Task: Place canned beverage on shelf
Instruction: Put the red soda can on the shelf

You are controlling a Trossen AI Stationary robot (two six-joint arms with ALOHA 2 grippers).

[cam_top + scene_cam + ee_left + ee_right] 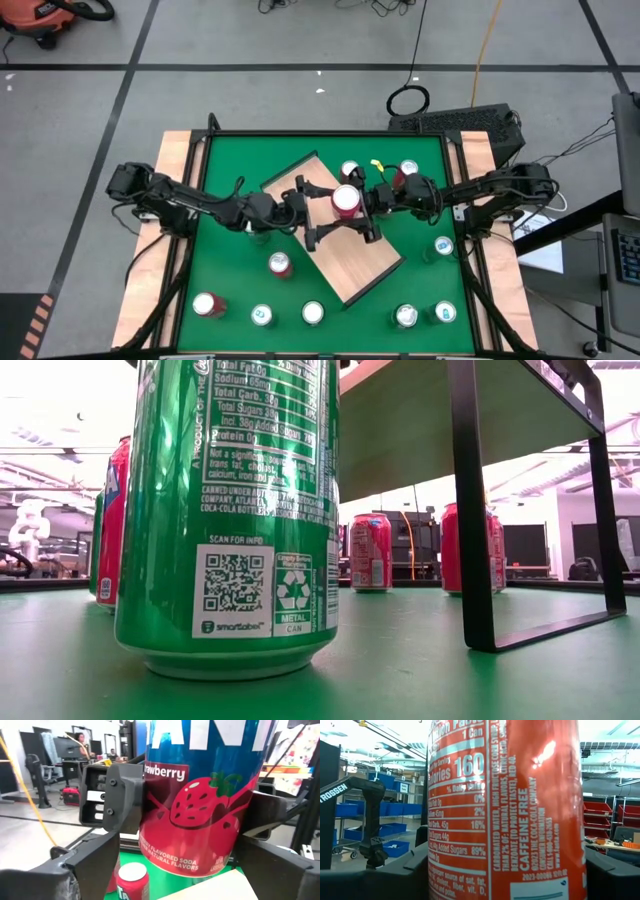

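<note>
looking down on your table, you have both arms reaching in to meet over the shelf (345, 255), the light wood board that sits turned at an angle across the middle of the green tabletop (225, 180). the strawberry can (346, 200) stands upright on the board's far half, and it sits between the two grippers. your right gripper (370, 212) comes in from the right edge with its fingers on either side of the can; in the right wrist view the orange-red label fills the space between them and they look closed on it. your left gripper (318, 212) comes in from the left edge with its jaws spread wide around the same can; in the left wrist view the can sits between the fingers, but you cannot tell whether they touch it. other cans stand about the tabletop: two near the far edge beyond the shelf, one near the right edge, a row along the near edge, and a red-topped can (280, 264) just off the shelf's left side. in the low view a green can (235, 510) stands close to the camera, beside the shelf's dark leg frame (470, 510)
</note>
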